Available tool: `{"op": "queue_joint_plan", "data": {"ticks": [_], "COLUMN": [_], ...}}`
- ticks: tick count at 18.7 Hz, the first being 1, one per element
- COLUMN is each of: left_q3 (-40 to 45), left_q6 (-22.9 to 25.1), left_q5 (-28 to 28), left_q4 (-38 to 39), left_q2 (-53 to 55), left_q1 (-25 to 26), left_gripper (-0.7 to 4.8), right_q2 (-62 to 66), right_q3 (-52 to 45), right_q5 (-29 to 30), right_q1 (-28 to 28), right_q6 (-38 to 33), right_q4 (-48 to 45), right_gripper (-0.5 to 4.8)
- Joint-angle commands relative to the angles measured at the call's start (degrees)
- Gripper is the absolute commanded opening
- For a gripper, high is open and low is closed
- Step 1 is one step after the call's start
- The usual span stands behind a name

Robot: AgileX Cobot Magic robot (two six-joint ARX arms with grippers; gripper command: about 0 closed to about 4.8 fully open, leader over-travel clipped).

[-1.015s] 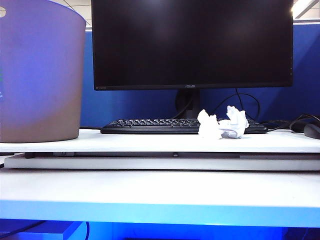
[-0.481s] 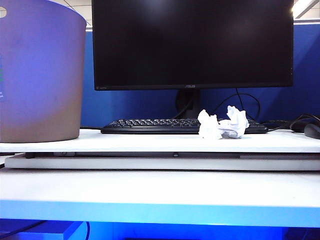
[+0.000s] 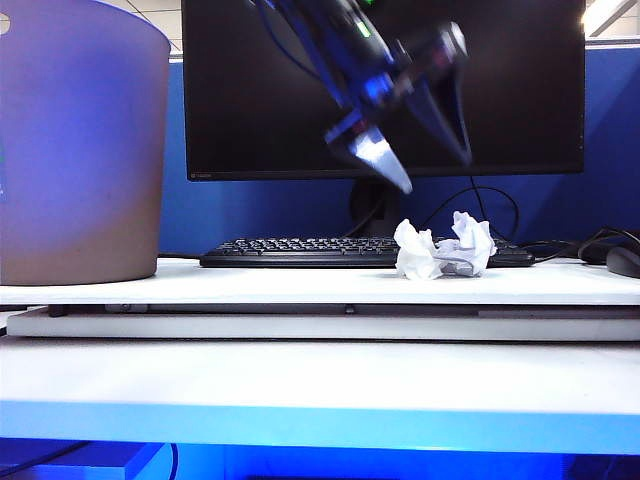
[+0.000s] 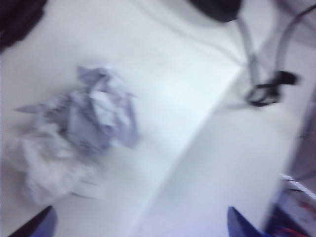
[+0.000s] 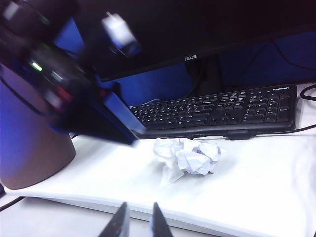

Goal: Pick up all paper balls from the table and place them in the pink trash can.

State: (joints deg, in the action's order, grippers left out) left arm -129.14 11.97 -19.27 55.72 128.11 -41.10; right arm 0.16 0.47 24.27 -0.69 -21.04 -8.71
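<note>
Above the paper balls (image 3: 444,247) near the desk's (image 3: 300,285) back edge hangs the left hand (image 3: 430,165), open; right hand (image 5: 136,219) raised, fingers nearly together.

The brand name "ASUS" is printed in small pale letters at the centre of the lower bezel of the black monitor (image 5: 197,29), legible in the right wrist view but not visible in the exterior view. A small white brand word on the top right corner of the black keyboard (image 5: 217,111) appears to read "logitech". The key legends and a tiny mark at the monitor's lower left corner are too small to read.
</note>
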Motion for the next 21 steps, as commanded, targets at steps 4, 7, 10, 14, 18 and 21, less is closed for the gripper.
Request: {"op": "queue_joint_plan", "data": {"ticks": [4,7,10,14,18,21], "left_q3": [-0.3,-0.3,-0.3,-0.3,-0.3,-0.3], "left_q6": [-0.5,-1.5,-1.5,-1.7,-3.7,-3.9], "left_q5": [8.0,7.9,7.9,8.1,8.0,8.1], "left_q4": [-6.8,-9.0,-9.1,-10.5,-13.7,-14.7], "left_q2": [1.9,3.9,5.3,6.9,8.5,10.1], "left_q1": [-0.7,-0.7,-0.7,-0.7,-0.7,-0.7], "left_gripper": [4.79,4.79,4.79,4.79,4.79,4.79], "right_q2": [-0.1,-0.1,-0.1,-0.1,-0.1,-0.1], "right_q3": [-0.2,-0.2,-0.2,-0.2,-0.2,-0.2], "right_q5": [0.3,0.3,0.3,0.3,0.3,0.5], "right_q1": [0.0,0.0,0.0,0.0,0.0,0.0], "right_q6": [-0.2,-0.2,-0.2,-0.2,-0.2,-0.2], "right_q4": [-1.0,-1.0,-1.0,-0.9,-1.0,-1.0], "right_gripper": [0.65,0.65,0.65,0.65,0.65,0.65]}}
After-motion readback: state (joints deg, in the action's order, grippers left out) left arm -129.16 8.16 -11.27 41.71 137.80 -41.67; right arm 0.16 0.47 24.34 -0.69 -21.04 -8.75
